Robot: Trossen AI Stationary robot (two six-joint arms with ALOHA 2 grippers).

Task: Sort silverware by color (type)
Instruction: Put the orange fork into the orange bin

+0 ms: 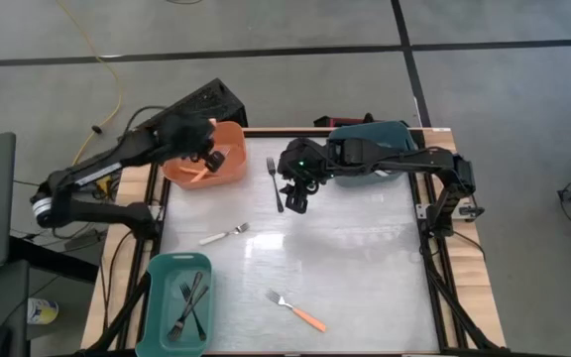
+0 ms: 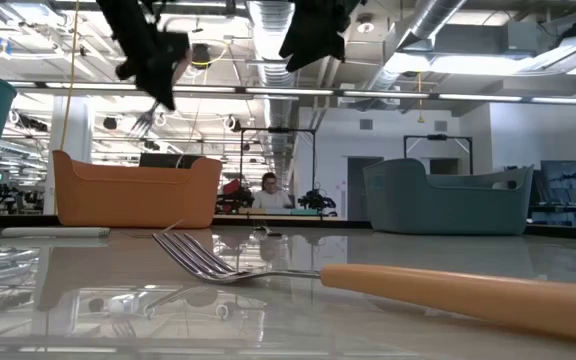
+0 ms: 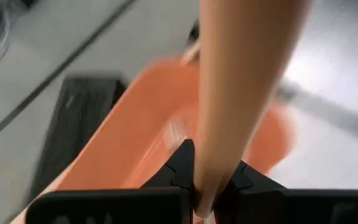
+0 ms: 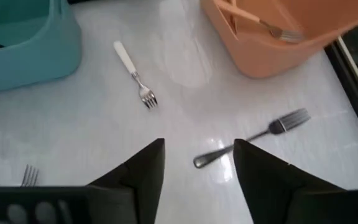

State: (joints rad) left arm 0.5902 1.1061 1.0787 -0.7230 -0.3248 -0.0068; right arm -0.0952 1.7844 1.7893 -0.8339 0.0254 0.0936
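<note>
We judge the silver fork (image 4: 253, 139), frame centre, light, stiff, slippery: right gripper (image 4: 197, 168), fingers apart and empty, should pinch mid-handle. Left gripper (image 3: 205, 180), upper left, clamps an orange-handled fork (image 3: 241, 81).

An orange bin (image 1: 206, 159), a teal bin (image 1: 178, 307) and a dark blue-grey bin (image 1: 370, 149) are seen on the pale grey table (image 1: 345, 258). An orange-handled fork (image 1: 295, 309), a white-handled fork (image 1: 223, 235), an all-silver fork (image 1: 276, 183) and dark forks (image 1: 190, 302) are shown.
</note>
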